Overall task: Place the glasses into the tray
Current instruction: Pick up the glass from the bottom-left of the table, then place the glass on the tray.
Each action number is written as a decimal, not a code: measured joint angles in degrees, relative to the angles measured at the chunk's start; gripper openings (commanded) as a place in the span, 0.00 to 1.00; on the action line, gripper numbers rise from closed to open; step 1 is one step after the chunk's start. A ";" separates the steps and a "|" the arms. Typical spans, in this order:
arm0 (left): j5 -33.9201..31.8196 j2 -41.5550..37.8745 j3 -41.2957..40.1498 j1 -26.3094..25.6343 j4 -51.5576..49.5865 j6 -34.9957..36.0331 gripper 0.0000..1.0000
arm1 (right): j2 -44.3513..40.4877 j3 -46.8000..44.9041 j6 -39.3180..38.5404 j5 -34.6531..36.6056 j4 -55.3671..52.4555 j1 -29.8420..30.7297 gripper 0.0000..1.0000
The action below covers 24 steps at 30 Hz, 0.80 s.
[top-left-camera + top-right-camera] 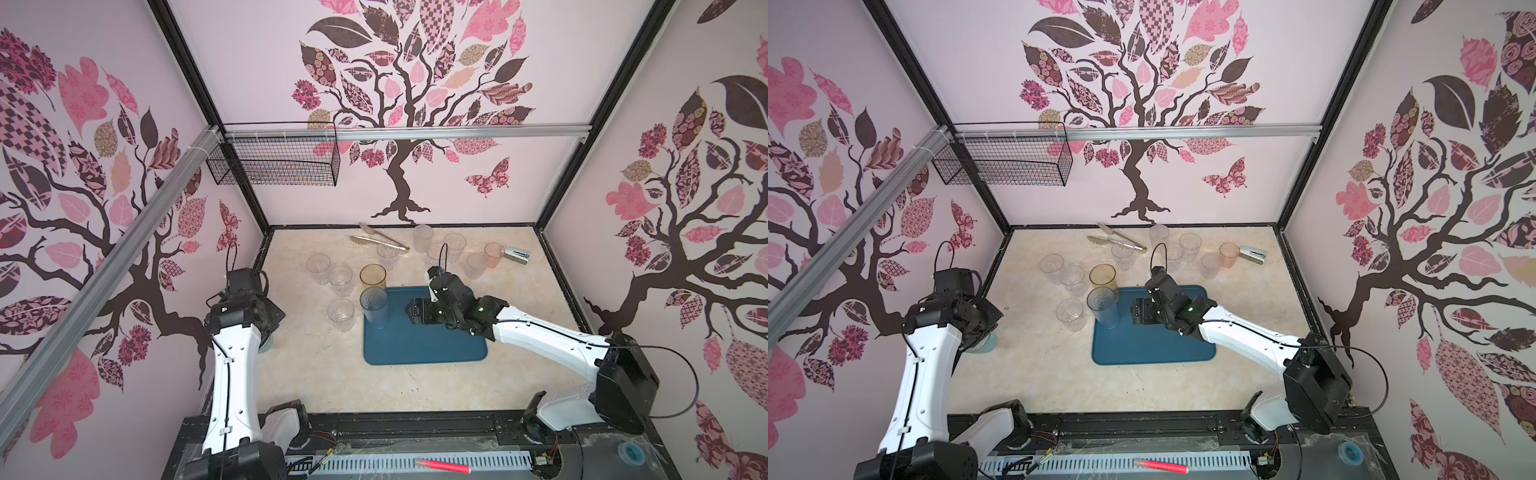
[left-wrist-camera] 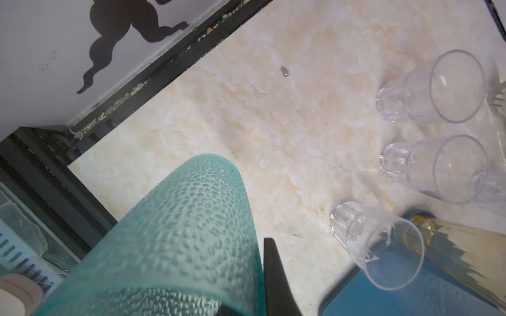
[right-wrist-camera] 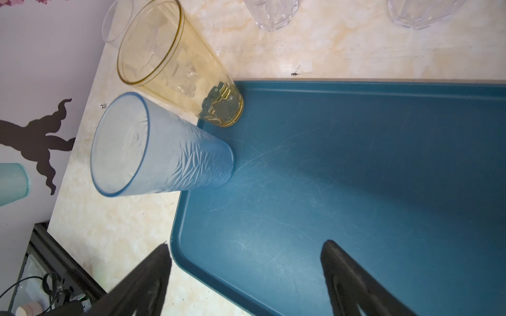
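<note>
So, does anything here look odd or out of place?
Yes: a small loose metal bit, perhaps a screw, lies near the table's left edge. Steel tongs and a stapler lie beside the glasses.

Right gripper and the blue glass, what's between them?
Nothing but bare tray floor lies between the right gripper and the blue glass, seen best in the right wrist view.

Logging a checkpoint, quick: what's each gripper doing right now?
Left gripper: closed, holding a teal textured tumbler.
Right gripper: open, empty, over the tray.
</note>
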 measured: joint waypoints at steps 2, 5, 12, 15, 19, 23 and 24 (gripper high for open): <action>-1.68 -0.42 2.51 -2.69 -2.25 0.42 0.00 | -0.96 -1.64 0.79 0.04 0.81 -0.52 0.88; -4.42 -0.31 5.92 -6.54 -5.31 0.87 0.00 | -2.01 -3.50 1.22 0.00 0.55 -1.20 0.88; -7.13 2.99 13.29 -16.06 -7.78 1.44 0.00 | -2.05 -2.73 1.11 0.55 -0.31 -2.69 0.89; -9.73 5.44 19.21 -24.37 -8.20 1.60 0.00 | -2.27 -3.23 1.42 0.83 0.48 -2.91 0.89; -12.35 9.11 27.52 -31.56 -8.26 2.86 0.00 | -2.43 -4.02 1.99 0.92 0.50 -3.34 0.88; -13.42 12.00 30.91 -35.52 -7.74 4.09 0.00 | -2.54 -3.91 1.90 1.49 0.39 -4.28 0.89; -13.38 12.55 30.91 -37.03 -7.76 4.26 0.00 | -2.58 -3.89 1.75 1.62 0.28 -4.57 0.89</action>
